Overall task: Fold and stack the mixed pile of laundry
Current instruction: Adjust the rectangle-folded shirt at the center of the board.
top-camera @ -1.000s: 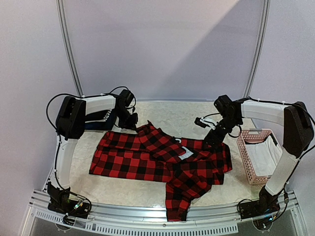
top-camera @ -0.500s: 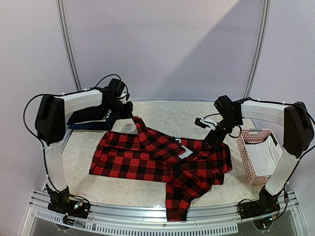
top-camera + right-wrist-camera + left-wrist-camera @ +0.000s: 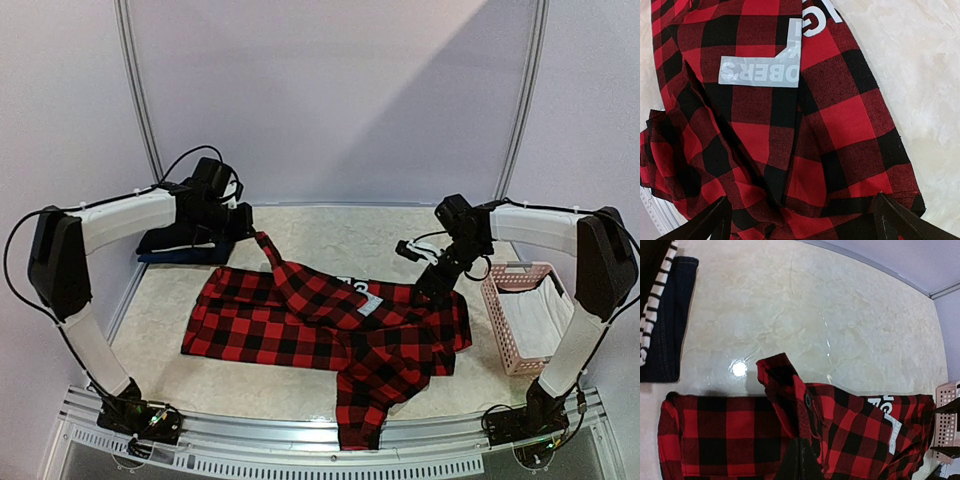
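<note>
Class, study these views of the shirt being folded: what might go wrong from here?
1. The left gripper pinches only a narrow strip of the shirt, pulled taut; it may slip free.
2. One sleeve hangs over the near table edge; its weight might drag the shirt off.
3. The raised strip is close to the dark stack and may brush it.

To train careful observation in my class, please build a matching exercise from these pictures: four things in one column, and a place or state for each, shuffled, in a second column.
Things
1. plaid shirt
2. pink basket
3. navy folded clothes
4. left hand

Places or states
A. at the right edge of the table
B. shut on a raised fold of the shirt
C. in the far left corner
D. spread across the middle

Pairs: 1-D, 2-A, 3-C, 4-B
</note>
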Controlling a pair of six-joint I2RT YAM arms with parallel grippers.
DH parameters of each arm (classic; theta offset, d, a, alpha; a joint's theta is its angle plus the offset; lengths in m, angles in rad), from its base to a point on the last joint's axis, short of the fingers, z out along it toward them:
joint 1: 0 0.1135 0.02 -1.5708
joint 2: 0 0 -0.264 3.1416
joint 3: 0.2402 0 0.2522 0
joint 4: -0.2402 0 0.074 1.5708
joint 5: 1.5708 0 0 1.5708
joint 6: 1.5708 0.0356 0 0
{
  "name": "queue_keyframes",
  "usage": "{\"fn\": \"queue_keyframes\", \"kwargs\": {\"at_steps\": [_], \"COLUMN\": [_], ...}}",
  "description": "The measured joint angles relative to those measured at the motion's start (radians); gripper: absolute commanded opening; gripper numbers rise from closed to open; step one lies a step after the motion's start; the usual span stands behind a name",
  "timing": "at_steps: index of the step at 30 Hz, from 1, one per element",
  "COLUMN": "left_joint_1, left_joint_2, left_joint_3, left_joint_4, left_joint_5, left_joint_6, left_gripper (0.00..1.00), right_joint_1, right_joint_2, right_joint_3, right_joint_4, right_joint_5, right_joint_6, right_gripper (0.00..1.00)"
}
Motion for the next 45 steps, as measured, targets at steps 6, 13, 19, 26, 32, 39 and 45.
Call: {"fn": "queue_keyframes", "kwargs": {"at_steps": [6,13,19,26,32,39,45], "left_joint_1": [-0.032,-0.04,-0.05,-0.093,-0.113,-0.144,-0.145], "left_joint_2": [-0.196,-0.339,-0.33,-0.325,-0.325,-0.349,-0.394], "left_joint_3": [-0.101,-0.153,-0.244,-0.28,-0.287,-0.306,-0.329], "left_joint_4": [-0.052,-0.097,-0.096,-0.103,-0.126,-0.176,-0.198], "left_joint_5": [-0.074,-0.18,-0.218,-0.311,-0.365,-0.466,-0.504], "left_joint_6": [0.004,0.03,0.032,0.059,0.077,0.076,0.076], "left_gripper": [0.0,0.0,0.0,0.0,0.0,0.0,0.0], "right_joint_1": [0.0,0.0,0.0,0.0,0.0,-0.012,-0.031], "right_joint_2": [0.0,0.002,0.036,0.076,0.109,0.109,0.11], "right_joint_3": [-0.003,-0.003,-0.003,-0.002,0.0,0.02,0.026], "right_joint_4": [0.0,0.0,0.0,0.0,0.003,0.013,0.017], "right_joint_5": [0.001,0.0,0.001,0.03,0.082,0.107,0.113], "right_joint_6": [-0.002,-0.003,-0.004,-0.003,0.008,0.032,0.047], "right_gripper": [0.99,0.99,0.99,0.99,0.99,0.98,0.98]}}
